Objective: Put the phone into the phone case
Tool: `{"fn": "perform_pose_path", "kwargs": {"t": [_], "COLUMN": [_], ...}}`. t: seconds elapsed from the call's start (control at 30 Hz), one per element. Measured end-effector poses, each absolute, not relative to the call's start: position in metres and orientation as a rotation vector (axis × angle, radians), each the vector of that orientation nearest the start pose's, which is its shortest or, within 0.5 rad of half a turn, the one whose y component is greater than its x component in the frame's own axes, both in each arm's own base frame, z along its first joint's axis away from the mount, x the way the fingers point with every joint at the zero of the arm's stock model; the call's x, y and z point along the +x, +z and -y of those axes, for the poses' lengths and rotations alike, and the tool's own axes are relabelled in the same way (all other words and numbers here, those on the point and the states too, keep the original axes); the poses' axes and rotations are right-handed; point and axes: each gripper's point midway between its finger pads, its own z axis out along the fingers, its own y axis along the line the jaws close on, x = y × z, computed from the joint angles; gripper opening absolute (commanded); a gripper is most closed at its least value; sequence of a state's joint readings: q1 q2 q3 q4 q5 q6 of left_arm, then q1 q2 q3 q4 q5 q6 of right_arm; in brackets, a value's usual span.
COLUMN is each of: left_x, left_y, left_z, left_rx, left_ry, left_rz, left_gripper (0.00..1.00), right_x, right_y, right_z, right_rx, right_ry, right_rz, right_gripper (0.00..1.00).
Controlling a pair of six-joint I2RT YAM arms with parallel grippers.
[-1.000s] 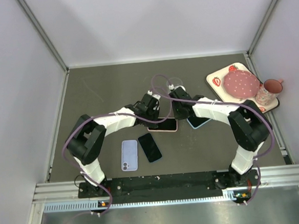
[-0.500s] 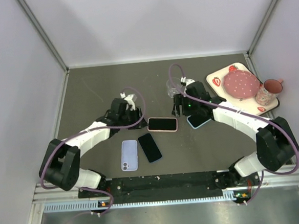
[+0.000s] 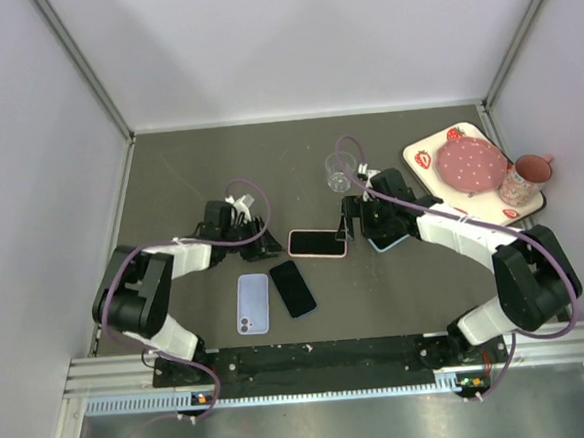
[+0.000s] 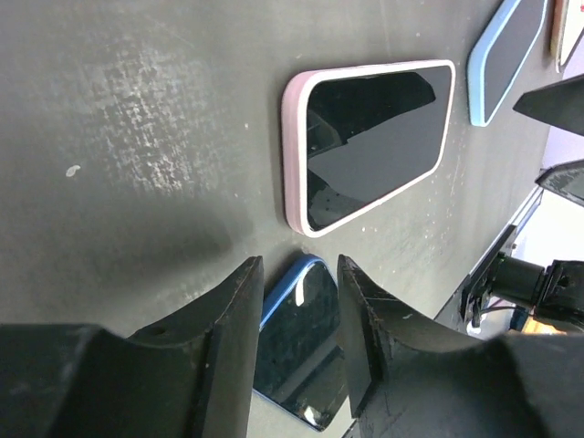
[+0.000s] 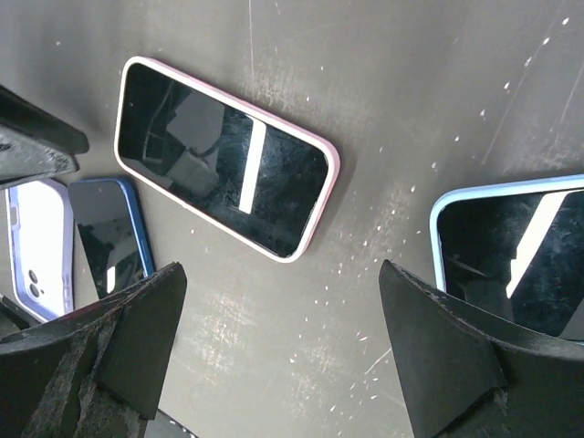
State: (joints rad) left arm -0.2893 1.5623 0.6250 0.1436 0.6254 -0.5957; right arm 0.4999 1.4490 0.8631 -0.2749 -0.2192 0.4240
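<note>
A phone with a dark screen lies face up inside a pink phone case [image 3: 317,242] [image 4: 370,141] [image 5: 224,196] in the middle of the table. My left gripper [image 3: 265,241] [image 4: 299,265] stands just left of it, open, with nothing between its fingers. My right gripper [image 3: 350,229] [image 5: 281,274] is just right of it, open wide and empty. Neither gripper touches the cased phone. A bare dark blue phone [image 3: 293,287] [image 4: 301,338] [image 5: 109,237] and an empty lavender case [image 3: 253,303] [image 5: 36,242] lie side by side nearer the arm bases.
Under the right arm lies a phone in a light blue case [image 3: 389,240] [image 5: 516,255] [image 4: 506,55]. A clear glass [image 3: 339,173] stands behind the right gripper. At the back right, a strawberry tray [image 3: 423,158] holds a pink plate [image 3: 472,164] and a pink cup [image 3: 525,178].
Both grippers were shut at the pink-cased phone; they have opened and drawn back, the left to the left, the right upward. The cased phone stays flat on the table.
</note>
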Motion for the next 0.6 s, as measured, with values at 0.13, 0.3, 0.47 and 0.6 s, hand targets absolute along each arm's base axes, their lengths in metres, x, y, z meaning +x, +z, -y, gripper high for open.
{"fn": "perform_pose_path", "kwargs": {"t": [0.13, 0.3, 0.47, 0.6], "left_x": [0.286, 0.297, 0.297, 0.299], "left_y": [0.034, 0.029, 0.026, 0.026], "left_z": [0.215, 0.226, 0.237, 0.242], "left_rx": [-0.072, -0.073, -0.079, -0.096], "left_ry": [-1.17, -1.226, -1.283, -1.311], "left_rz": [-2.512, -2.507, -2.498, -2.489], "left_gripper": [0.34, 0.25, 0.18, 0.16], "right_x": [0.28, 0.277, 0.27, 0.273], "right_y": [0.078, 0.072, 0.045, 0.026], "right_z": [-0.219, -0.22, -0.224, -0.23], "right_rx": [-0.194, -0.19, -0.171, -0.138], "right_ry": [0.68, 0.696, 0.712, 0.737], "right_rz": [-2.535, -2.556, -2.652, -2.691], "right_gripper": [0.86, 0.74, 0.48, 0.32]}}
